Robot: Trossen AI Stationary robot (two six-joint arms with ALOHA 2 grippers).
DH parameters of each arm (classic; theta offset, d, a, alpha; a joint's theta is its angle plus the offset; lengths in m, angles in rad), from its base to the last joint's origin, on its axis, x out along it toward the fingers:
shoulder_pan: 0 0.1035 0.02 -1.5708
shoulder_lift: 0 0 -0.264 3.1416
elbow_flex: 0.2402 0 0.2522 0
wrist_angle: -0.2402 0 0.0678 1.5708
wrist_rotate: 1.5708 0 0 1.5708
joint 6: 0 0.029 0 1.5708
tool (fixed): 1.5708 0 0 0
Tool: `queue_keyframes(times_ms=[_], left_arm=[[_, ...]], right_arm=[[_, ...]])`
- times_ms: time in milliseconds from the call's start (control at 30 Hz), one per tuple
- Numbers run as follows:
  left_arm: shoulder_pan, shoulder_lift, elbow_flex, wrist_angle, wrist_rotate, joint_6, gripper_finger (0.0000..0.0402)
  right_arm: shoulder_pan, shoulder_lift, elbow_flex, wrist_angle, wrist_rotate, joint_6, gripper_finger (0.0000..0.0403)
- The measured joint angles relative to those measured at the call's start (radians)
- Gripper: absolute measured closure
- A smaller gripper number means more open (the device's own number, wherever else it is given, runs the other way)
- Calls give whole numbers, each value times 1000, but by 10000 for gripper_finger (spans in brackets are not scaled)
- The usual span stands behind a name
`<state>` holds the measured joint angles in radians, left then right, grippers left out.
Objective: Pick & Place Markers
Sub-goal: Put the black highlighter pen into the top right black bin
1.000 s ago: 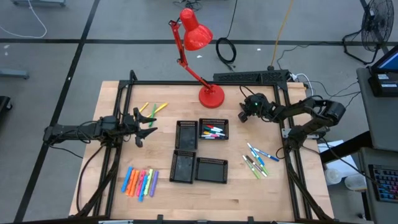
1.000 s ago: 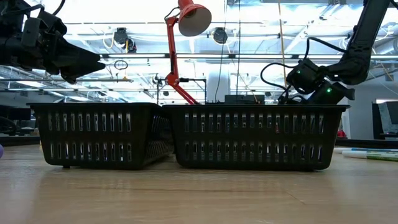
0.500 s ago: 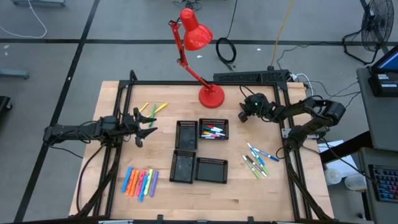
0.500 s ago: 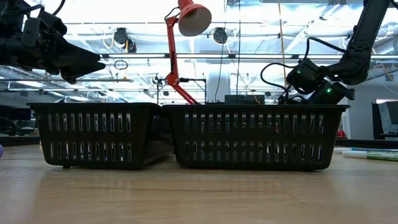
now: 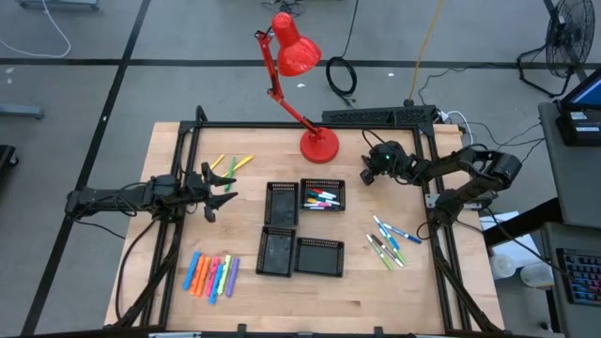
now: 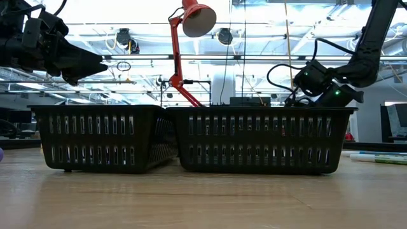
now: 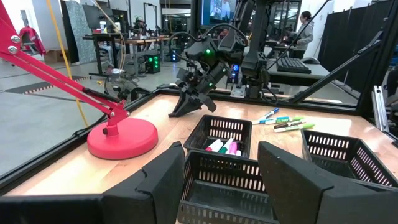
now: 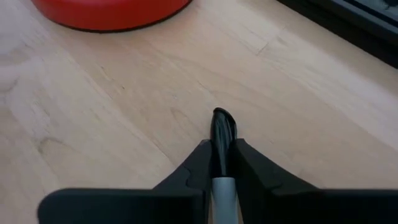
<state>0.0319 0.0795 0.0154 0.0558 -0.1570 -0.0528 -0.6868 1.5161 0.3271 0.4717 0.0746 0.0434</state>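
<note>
Right end effector (image 8: pixel 216 163) is pinched on a thin white marker with a black cap (image 8: pixel 222 134), hanging over the pale wooden worktop (image 5: pixel 244 300) near the red lamp's round base (image 5: pixel 318 144). Left end effector (image 5: pixel 222 192) sits wide and empty beside the black mesh trays (image 5: pixel 280 204), one tray holding a few colourful markers (image 5: pixel 322 199)

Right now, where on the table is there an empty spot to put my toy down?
Bare wood lies along the front edge of the table, between the neon highlighters and the pens, and left of the red lamp base. The middle is crowded with black trays; both grippers hover at the sides.
</note>
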Motion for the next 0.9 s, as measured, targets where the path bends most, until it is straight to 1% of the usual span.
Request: queue_keyframes(times_ms=[67,200,367,467,700,900], left_arm=[[0,0,0,0,0,0,192],[0,0,0,0,0,0,192],[0,0,0,0,0,0,192],[0,0,0,0,0,0,192],[0,0,0,0,0,0,192],[0,0,0,0,0,0,192]], right_arm=[[0,-19,0,12,-47,-3,363],[4,-87,-5,2,-184,41,366],[62,-173,-4,19,-327,69,362],[122,-219,-3,24,-345,69,365],[243,-315,6,37,-340,85,364],[354,-323,51,50,-330,102,366]])
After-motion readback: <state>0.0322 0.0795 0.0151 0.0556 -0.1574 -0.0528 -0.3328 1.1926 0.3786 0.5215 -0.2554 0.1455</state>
